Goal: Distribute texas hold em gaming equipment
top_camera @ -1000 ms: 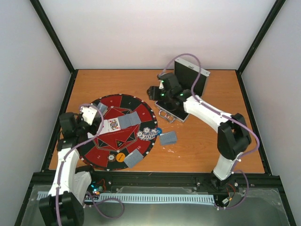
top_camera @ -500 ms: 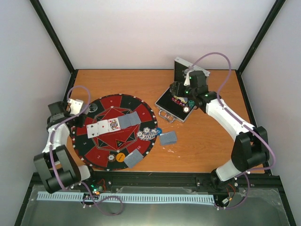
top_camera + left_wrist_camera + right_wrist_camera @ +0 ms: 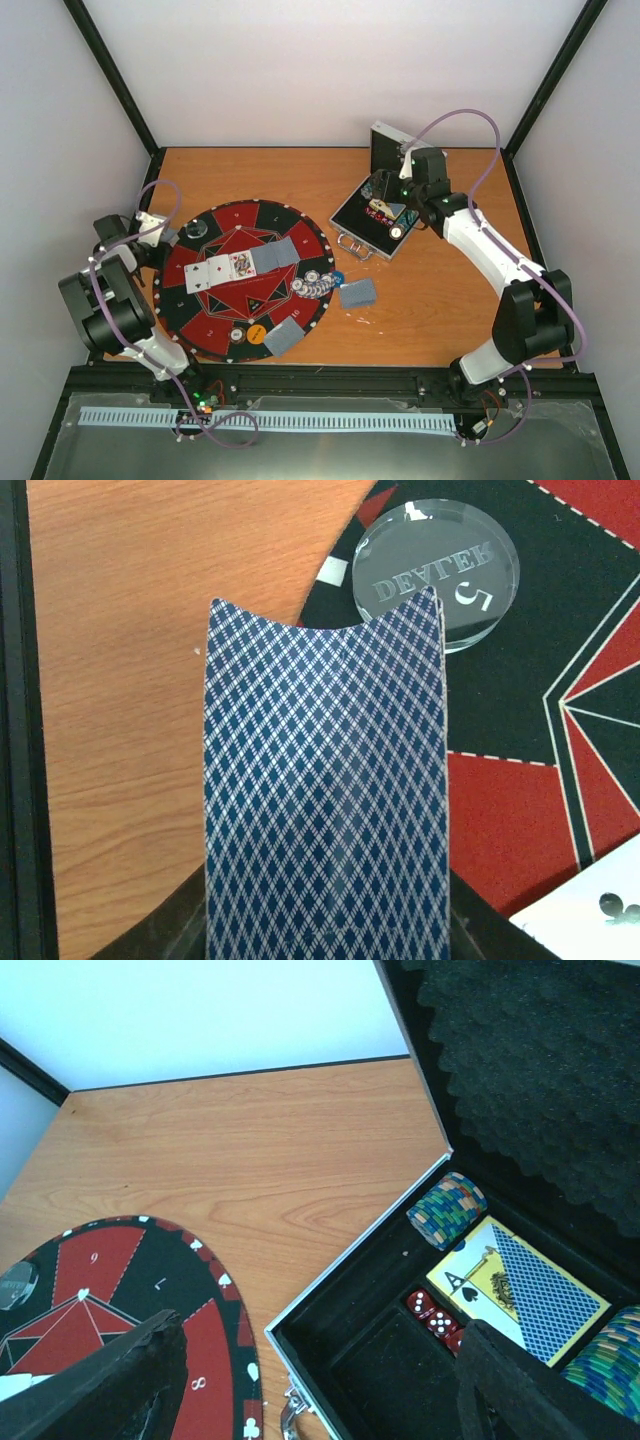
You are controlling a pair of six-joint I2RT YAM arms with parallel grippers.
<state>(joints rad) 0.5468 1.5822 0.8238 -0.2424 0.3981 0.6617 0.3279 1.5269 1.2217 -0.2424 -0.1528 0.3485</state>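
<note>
My left gripper (image 3: 160, 233) is shut on blue-backed playing cards (image 3: 325, 800), held over the left rim of the round mat (image 3: 215, 315). A clear dealer disc (image 3: 436, 572) lies just beyond them. My right gripper (image 3: 320, 1390) hangs open and empty above the open case (image 3: 352, 222). The case holds a roll of poker chips (image 3: 446, 1208), a card box (image 3: 520, 1295) and red dice (image 3: 430, 1310). On the mat lie face-up cards (image 3: 222, 268), face-down cards (image 3: 283, 252), loose chips (image 3: 315, 283) and a yellow disc (image 3: 257, 331).
Face-down card pairs lie at the mat's near rim (image 3: 284, 337) and on the wood to its right (image 3: 358, 292), next to a blue disc (image 3: 337, 278). The case lid (image 3: 392, 152) stands upright at the back. Black frame posts and white walls close in the table.
My left gripper has drawn back leftwards to the mat's edge with the cards, uncovering a second face-up card. My right gripper has swung right, over the case, and its jaws have widened.
</note>
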